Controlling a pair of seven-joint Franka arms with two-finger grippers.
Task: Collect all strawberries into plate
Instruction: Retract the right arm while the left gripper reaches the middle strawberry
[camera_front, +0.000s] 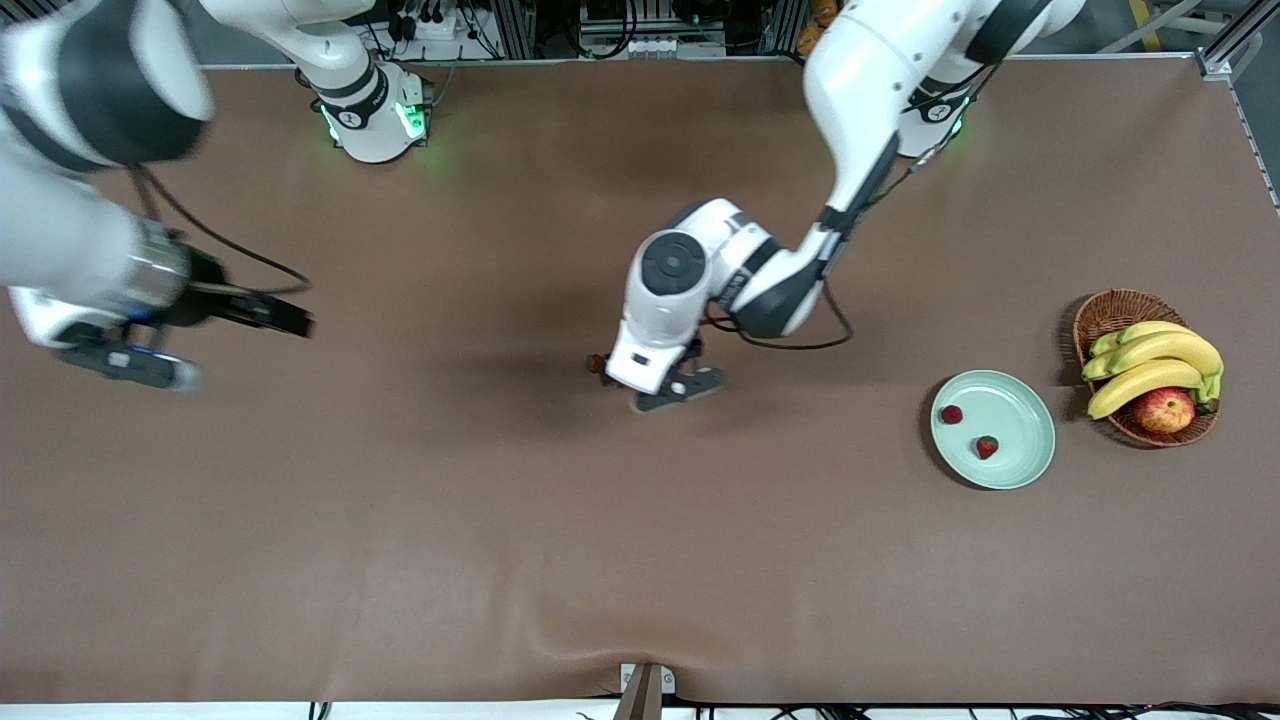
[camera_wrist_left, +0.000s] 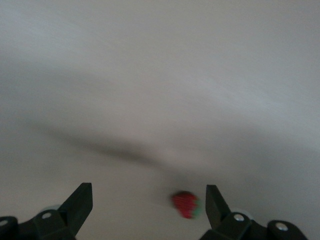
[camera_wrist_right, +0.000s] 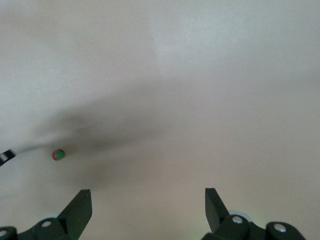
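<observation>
One strawberry (camera_front: 597, 363) lies on the brown table near its middle, half hidden under my left gripper (camera_front: 618, 371). In the left wrist view that strawberry (camera_wrist_left: 186, 205) sits between the open fingers of the left gripper (camera_wrist_left: 148, 192), close to one finger (camera_wrist_left: 214, 202) and not touching it. Two strawberries (camera_front: 951, 414) (camera_front: 987, 447) lie in the pale green plate (camera_front: 1018, 432) toward the left arm's end. My right gripper (camera_front: 298, 322) hangs open and empty (camera_wrist_right: 147, 192) over bare table at the right arm's end; its wrist view shows the middle strawberry (camera_wrist_right: 59, 154) far off.
A wicker basket (camera_front: 1110, 305) with bananas (camera_front: 1150, 365) and an apple (camera_front: 1163, 409) stands beside the plate, at the left arm's end of the table. The table's front edge shows a wrinkle in the cover (camera_front: 560, 640).
</observation>
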